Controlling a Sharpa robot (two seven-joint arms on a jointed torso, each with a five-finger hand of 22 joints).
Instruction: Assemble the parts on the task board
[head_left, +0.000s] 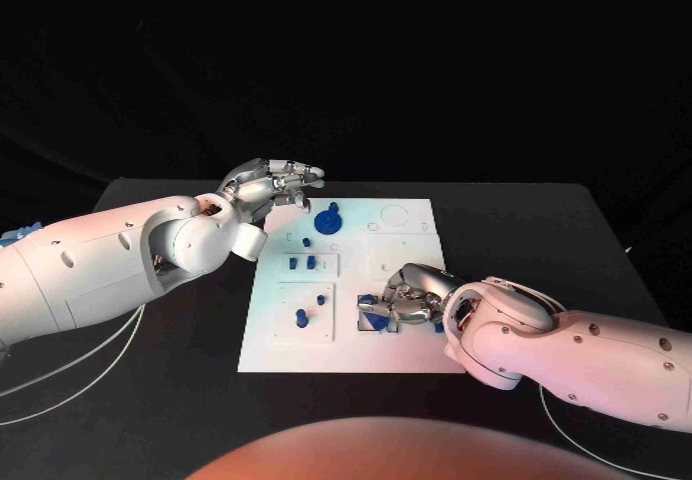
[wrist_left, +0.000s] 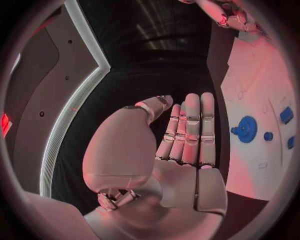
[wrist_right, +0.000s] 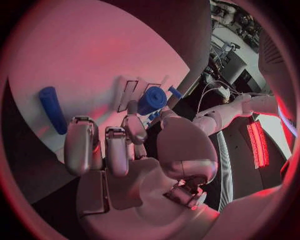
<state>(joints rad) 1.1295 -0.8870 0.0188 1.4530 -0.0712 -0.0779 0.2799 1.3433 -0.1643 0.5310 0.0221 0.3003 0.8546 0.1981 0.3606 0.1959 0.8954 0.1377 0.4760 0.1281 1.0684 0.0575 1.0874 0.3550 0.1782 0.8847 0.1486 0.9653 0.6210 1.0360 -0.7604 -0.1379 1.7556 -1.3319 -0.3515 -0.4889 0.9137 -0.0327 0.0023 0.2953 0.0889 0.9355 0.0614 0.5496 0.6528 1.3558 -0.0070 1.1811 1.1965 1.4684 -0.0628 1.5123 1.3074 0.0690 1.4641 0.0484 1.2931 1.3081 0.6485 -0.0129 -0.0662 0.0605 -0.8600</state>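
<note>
The right hand (head_left: 408, 300) is held well above the near right part of the white board (head_left: 408, 355), fingers curled down around a blue part (head_left: 378, 318). The right wrist view shows a short blue cylinder (wrist_right: 152, 100) right at the fingertips (wrist_right: 132, 125), apparently pinched between thumb and finger, though the contact itself is partly hidden. The left hand (head_left: 271, 185) hangs at the board's far left corner, just off the edge, its fingers straight and together in the left wrist view, with nothing in it.

The step in hand looks like seating that cylinder in its place on the board. To do it well, the right hand should keep the piece upright, line it up squarely over its recess and press straight down, not sideways, since a tilted piece would likely jam. The left hand could steady the board if it slides on the black counter (head_left: 577, 230).

Counted in the head view: one board, one round blue disc (head_left: 330, 219) near the far edge, two small blue pegs (head_left: 302, 263) standing side by side in the middle left, two more pegs (head_left: 302, 317) nearer the front, and another small one just in front of the disc. A long blue rod (wrist_right: 52, 109) lies flat on the board beside the right hand.
</note>
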